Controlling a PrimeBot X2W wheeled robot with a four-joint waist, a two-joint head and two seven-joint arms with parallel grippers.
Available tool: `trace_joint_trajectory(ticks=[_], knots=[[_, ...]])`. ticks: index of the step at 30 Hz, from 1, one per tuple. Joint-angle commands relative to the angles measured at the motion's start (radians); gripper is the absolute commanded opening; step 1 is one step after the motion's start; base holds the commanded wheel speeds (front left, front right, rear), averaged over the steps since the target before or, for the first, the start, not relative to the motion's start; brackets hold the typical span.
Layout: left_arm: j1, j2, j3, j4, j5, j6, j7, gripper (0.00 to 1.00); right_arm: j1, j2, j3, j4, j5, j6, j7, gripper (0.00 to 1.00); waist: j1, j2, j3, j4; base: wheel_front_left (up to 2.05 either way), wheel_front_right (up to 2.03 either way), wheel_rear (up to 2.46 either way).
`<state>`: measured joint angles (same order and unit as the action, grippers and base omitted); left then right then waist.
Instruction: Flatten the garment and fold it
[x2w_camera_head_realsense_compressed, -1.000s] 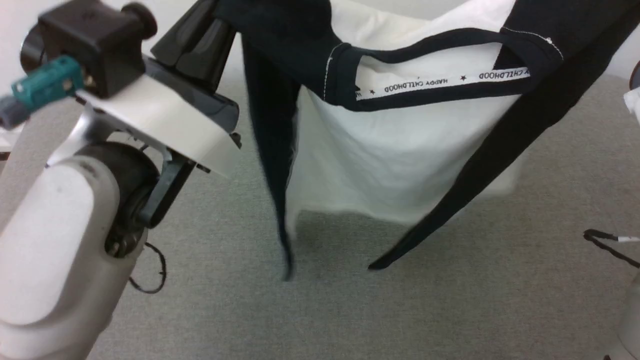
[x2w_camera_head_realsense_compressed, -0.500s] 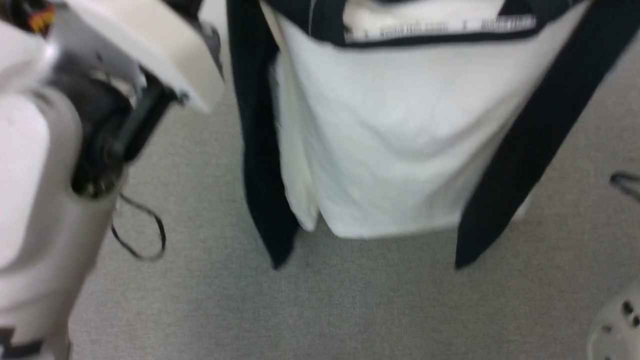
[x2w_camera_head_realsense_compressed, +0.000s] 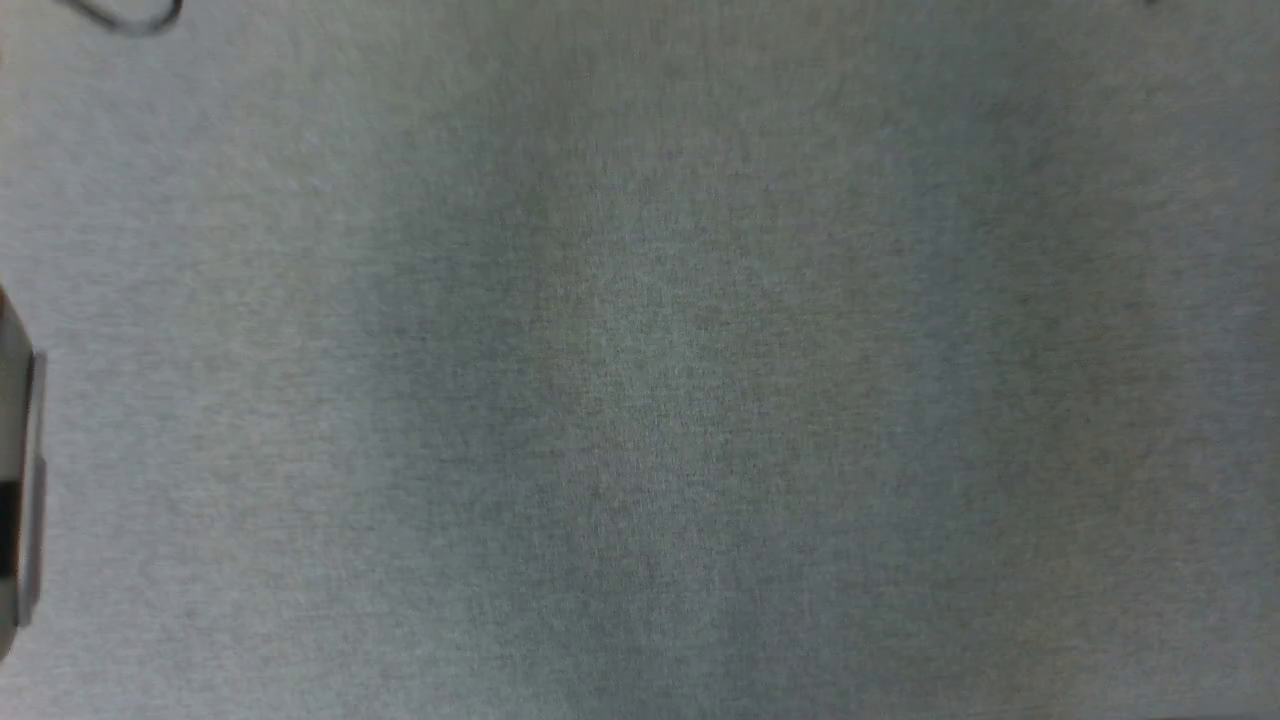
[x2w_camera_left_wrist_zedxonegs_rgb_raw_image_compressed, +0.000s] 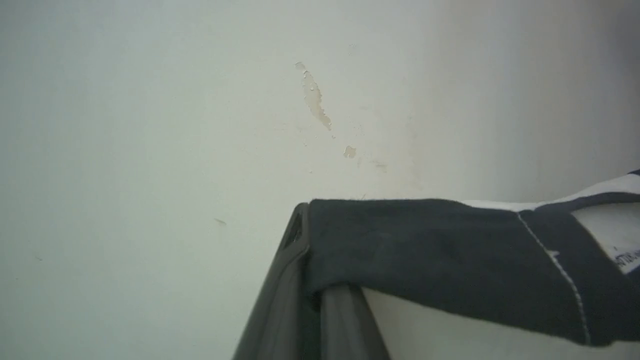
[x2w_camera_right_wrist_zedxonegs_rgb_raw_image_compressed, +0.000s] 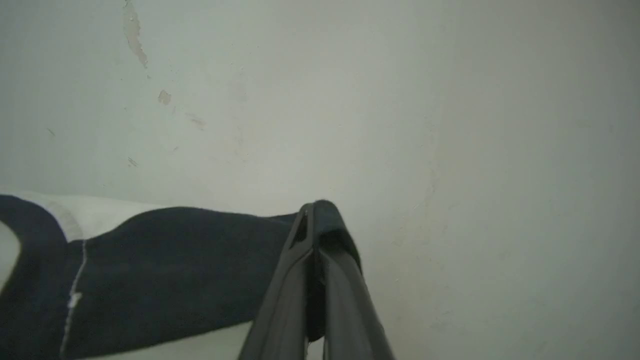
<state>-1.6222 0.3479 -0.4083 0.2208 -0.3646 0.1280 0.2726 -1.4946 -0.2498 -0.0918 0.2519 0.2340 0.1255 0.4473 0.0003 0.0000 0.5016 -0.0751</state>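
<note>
T-shirt (x2w_camera_left_wrist_zedxonegs_rgb_raw_image_compressed: 450, 260) hangs stretched between the two arms, in front of a pale wall (x2w_camera_left_wrist_zedxonegs_rgb_raw_image_compressed: 150, 125); the left gripper (x2w_camera_left_wrist_zedxonegs_rgb_raw_image_compressed: 309, 222) pinches one black shoulder, jaws pressed together on the cloth; the right gripper (x2w_camera_right_wrist_zedxonegs_rgb_raw_image_compressed: 316, 217) pinches the other shoulder the same way; the head camera looks down on grey carpet (x2w_camera_head_realsense_compressed: 640, 360). I'd judge this the spreading-out step; the next move calls for lowering both arms evenly, hem first, so the cloth lands flat and uncreased.
</note>
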Motion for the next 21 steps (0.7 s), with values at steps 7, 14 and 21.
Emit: trace_joint_trajectory(ticks=[7,14,21], knots=[[-0.088,-0.033,-0.014,0.155,0.075,0.027,-0.223,0.0,-0.126,-0.038,0.018,0.178,-0.053,0.005,-0.173,0.0,-0.0003,0.0,0.266,0.027,0.0,0.0,0.0],[-0.046,-0.039,-0.016,0.227,0.078,0.024,-0.388,0.0,-0.111,-0.083,0.084,0.254,-0.027,0.005,-0.291,0.0,-0.0003,0.0,0.323,0.047,0.0,0.0,0.0],[0.077,-0.024,-0.029,0.174,0.021,-0.036,-0.414,0.0,0.002,-0.16,0.179,0.163,0.138,0.005,-0.295,0.0,-0.0003,0.0,0.304,0.063,0.0,0.0,0.0]])
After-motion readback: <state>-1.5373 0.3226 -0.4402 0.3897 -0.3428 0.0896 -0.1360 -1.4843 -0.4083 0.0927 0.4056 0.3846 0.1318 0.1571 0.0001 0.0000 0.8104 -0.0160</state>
